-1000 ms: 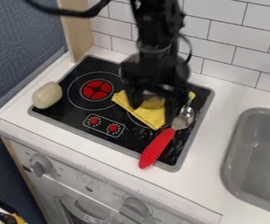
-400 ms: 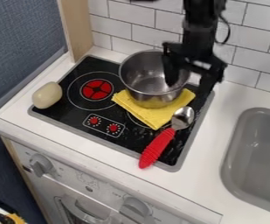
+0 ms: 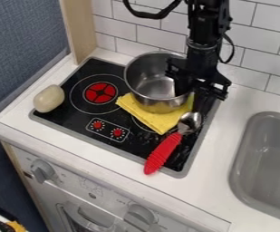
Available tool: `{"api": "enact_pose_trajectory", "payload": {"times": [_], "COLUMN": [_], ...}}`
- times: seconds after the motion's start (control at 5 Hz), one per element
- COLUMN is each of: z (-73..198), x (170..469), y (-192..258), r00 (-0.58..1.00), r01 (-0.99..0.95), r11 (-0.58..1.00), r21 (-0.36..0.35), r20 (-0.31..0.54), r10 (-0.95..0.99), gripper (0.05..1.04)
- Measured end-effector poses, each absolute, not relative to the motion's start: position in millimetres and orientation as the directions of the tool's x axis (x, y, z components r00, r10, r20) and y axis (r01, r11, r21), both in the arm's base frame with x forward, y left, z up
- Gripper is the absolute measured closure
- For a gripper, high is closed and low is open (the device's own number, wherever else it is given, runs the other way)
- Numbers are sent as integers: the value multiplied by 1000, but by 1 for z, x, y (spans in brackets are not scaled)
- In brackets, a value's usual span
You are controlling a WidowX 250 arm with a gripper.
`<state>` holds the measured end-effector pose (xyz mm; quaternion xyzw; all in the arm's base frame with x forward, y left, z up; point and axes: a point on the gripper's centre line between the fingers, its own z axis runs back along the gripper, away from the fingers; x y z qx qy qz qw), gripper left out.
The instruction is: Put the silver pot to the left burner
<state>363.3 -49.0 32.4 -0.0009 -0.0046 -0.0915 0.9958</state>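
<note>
Left, a blue wall [image 3: 21, 41]; then the black stove [image 3: 75, 116], the silver pot [image 3: 143, 97] on a yellow cloth [image 3: 154, 121] at its right side. The gripper [image 3: 190, 98] points down, jaws spread astride the pot's right wall. Right, a gray sink [image 3: 238, 156].

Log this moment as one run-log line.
pincer: at sink-side rim of silver pot | pot: on yellow cloth | left burner: pot not yet there

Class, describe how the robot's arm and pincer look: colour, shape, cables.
The arm is black, with bulky jointed segments. One thick black cable loops out on the picture's left; a thinner one curves on the right. The pincer is also black, with a wide, angular body.
</note>
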Motion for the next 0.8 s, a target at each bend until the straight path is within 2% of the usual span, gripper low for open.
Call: {"api": "enact_pose_trajectory", "payload": {"times": [0.2,0.4,0.6,0.8], "z": [36,62,86,95], "x": [360,360,358,359], "y": [-50,-46,-13,32], "r00": [979,973,978,986], "r01": [203,223,190,125], "r11": [979,975,982,992], "r21": [-7,-22,-21,-15], "r20": [14,58,88,109], "r10": [-202,-221,-188,-123], "gripper": [915,995,1001,1001]}}
